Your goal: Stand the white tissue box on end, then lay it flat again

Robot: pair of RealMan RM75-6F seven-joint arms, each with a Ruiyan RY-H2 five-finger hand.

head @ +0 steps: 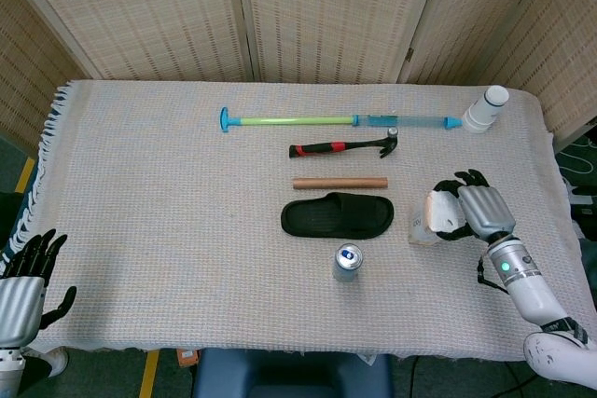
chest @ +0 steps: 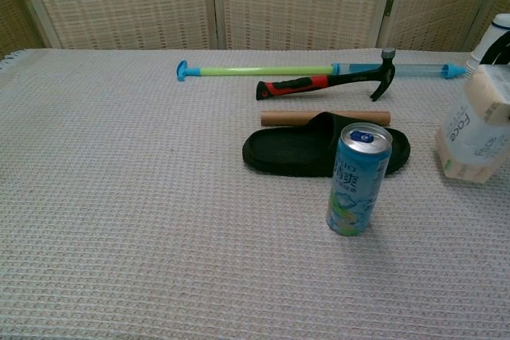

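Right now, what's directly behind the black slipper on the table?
A brown cardboard tube lies just behind the black slipper, parallel to it. In the chest view the slipper's raised strap covers the tube's middle, so whether they touch cannot be told.

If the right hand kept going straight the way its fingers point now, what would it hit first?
The right hand grips the tissue box, fingers pointing toward the table's middle. Beyond the box, the black slipper probably comes first, though depth is unclear.
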